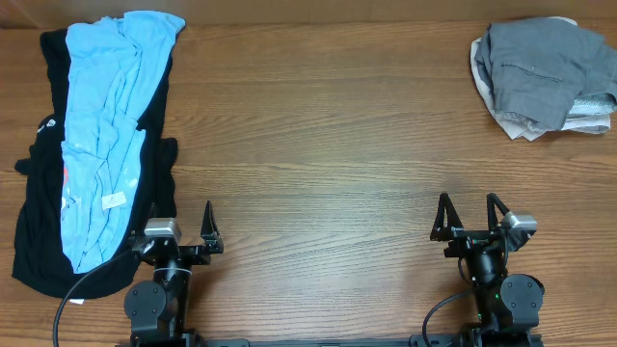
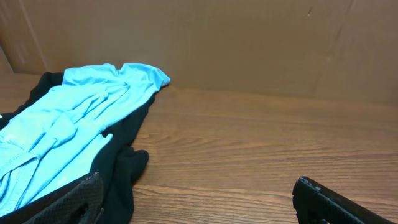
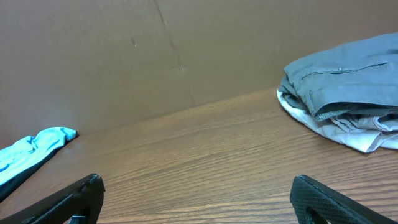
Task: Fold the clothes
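Observation:
The clothes lie in two heaps. A crumpled light blue T-shirt [image 1: 106, 135] [image 2: 74, 118] rests on a large black garment [image 1: 39, 241] [image 2: 121, 168] along the table's left side. Grey garments [image 1: 545, 72] [image 3: 348, 81] are piled at the far right corner, with white fabric showing beneath them. My left gripper [image 1: 180, 214] [image 2: 198, 180] stands open near the front edge, its left finger beside the black garment's edge and nothing between its fingers. At the front right my right gripper [image 1: 468, 204] [image 3: 198, 180] is open too, over bare wood and far from the grey pile.
The wooden table [image 1: 318, 145] stretches between the two heaps. A brown cardboard wall [image 2: 249, 43] [image 3: 124, 56] stands behind the table's far edge. A black cable [image 1: 67, 304] loops out from the left arm's base at the front.

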